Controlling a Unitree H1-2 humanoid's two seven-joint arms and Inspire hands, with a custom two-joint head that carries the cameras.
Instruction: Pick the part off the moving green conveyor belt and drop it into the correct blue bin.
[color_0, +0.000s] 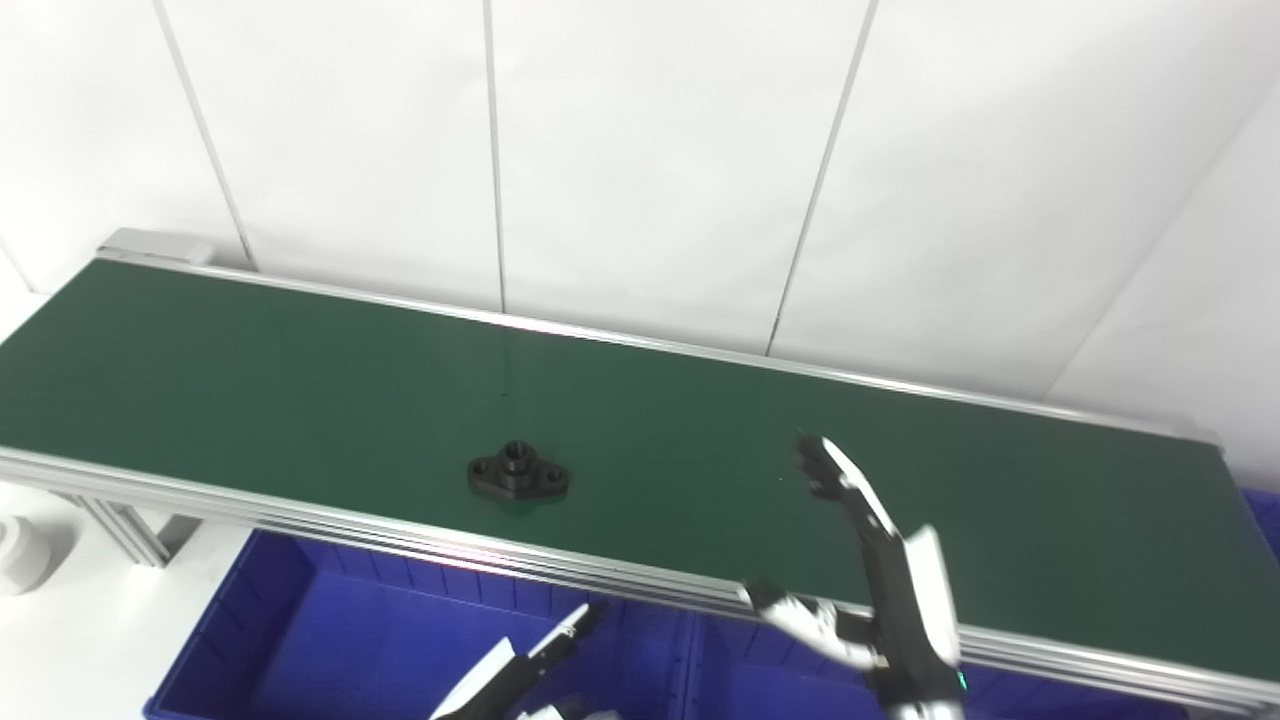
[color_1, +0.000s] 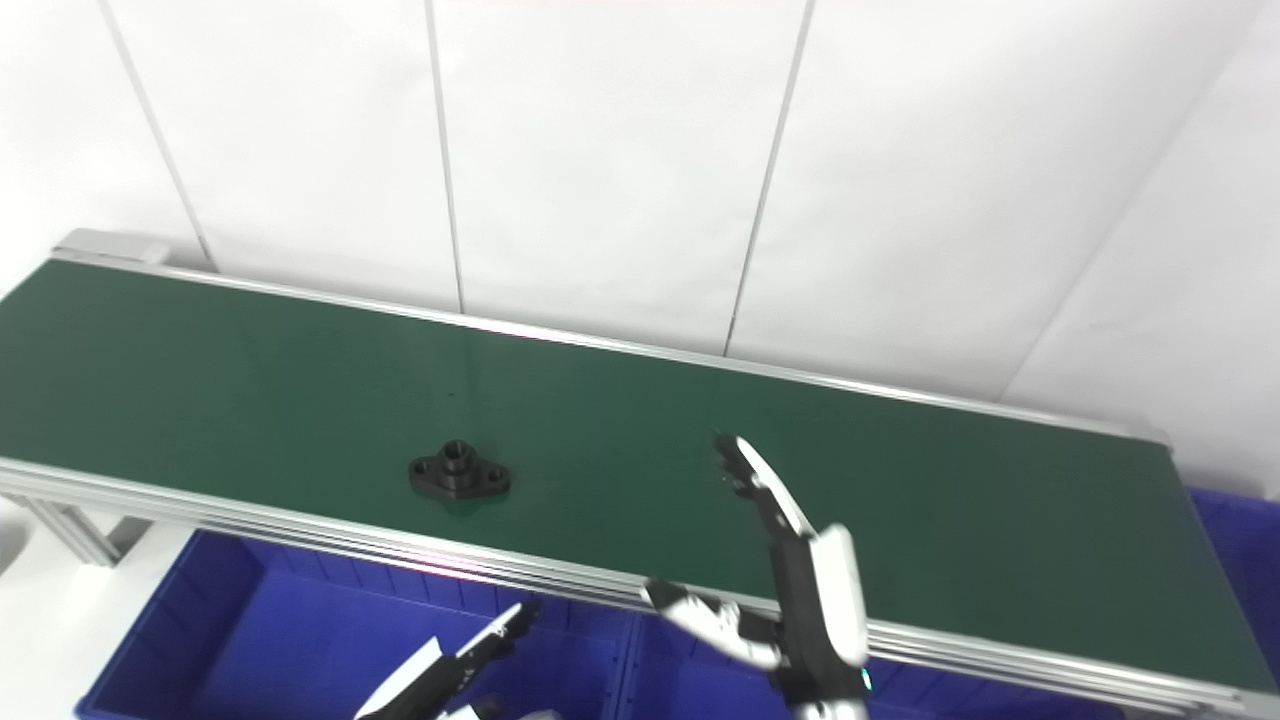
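Observation:
A black flanged part (color_0: 518, 474) with a raised centre hub lies flat on the green conveyor belt (color_0: 250, 380), near its front rail. My right hand (color_0: 870, 560) is raised over the belt's front half, well to the right of the part, open with fingers stretched up and thumb spread left; nothing is in it. My left hand (color_0: 520, 665) shows only partly at the bottom edge, low over a blue bin (color_0: 330, 640), fingers extended and holding nothing.
A second blue bin (color_0: 760, 680) sits to the right of the first, under the belt's front rail (color_0: 300, 520). Another blue bin edge (color_0: 1265, 515) shows at the far right. White wall panels stand behind the belt. A white object (color_0: 20, 555) rests at the left.

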